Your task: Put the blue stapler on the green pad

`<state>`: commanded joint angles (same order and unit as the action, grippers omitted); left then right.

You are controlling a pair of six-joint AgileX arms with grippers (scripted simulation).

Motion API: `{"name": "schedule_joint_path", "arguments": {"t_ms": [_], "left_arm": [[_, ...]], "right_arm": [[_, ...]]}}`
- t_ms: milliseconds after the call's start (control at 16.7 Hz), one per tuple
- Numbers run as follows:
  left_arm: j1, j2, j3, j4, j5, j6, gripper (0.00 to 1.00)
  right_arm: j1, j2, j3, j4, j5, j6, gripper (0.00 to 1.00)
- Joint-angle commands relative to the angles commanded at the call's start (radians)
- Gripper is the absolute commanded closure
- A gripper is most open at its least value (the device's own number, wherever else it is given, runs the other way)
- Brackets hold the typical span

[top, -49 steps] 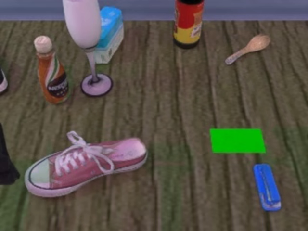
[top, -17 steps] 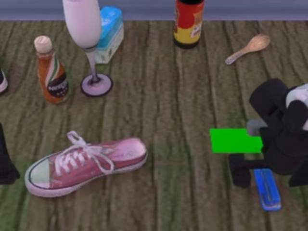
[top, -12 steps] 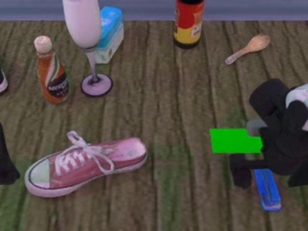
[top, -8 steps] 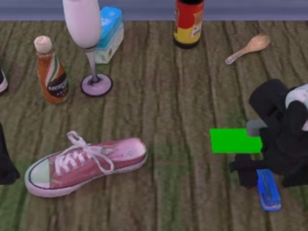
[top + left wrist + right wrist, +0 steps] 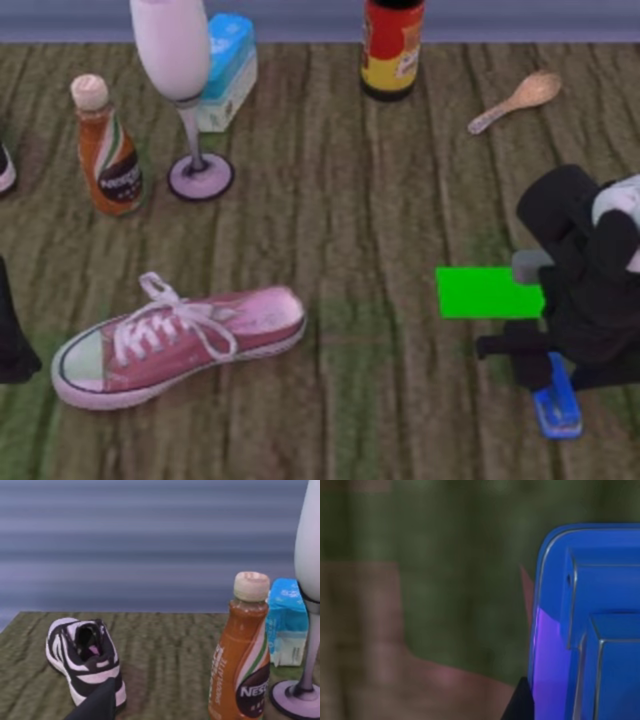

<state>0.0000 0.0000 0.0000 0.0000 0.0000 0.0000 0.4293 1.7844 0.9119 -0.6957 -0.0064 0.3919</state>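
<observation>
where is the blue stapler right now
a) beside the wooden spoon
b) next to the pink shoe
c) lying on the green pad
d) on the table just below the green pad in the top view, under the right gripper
d: the blue stapler lies on the brown surface just below the green pad in the top view, with the right gripper down over its upper end.

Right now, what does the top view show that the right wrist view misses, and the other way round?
Only the top view shows the green pad, the pink shoe, the bottles, the glass, the spoon and the right tool down over the blue stapler, just below the pad. The left arm is parked at the table's left edge. Only the right wrist view shows the stapler's rounded end and raised top strip up close. Both share the stapler and the brown-green table.
</observation>
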Motion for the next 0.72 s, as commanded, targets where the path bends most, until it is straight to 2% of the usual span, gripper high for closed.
{"name": "schedule_joint_path", "arguments": {"t_ms": [540,720], "left_arm": [[0.000,0.000,0.000,0.000,0.000,0.000,0.00],[0.000,0.000,0.000,0.000,0.000,0.000,0.00]], "right_arm": [[-0.001,-0.002,0.003,-0.003,0.000,0.001,1.00],[0.001,-0.027,0.054,-0.074,0.000,0.002,1.00]]}}
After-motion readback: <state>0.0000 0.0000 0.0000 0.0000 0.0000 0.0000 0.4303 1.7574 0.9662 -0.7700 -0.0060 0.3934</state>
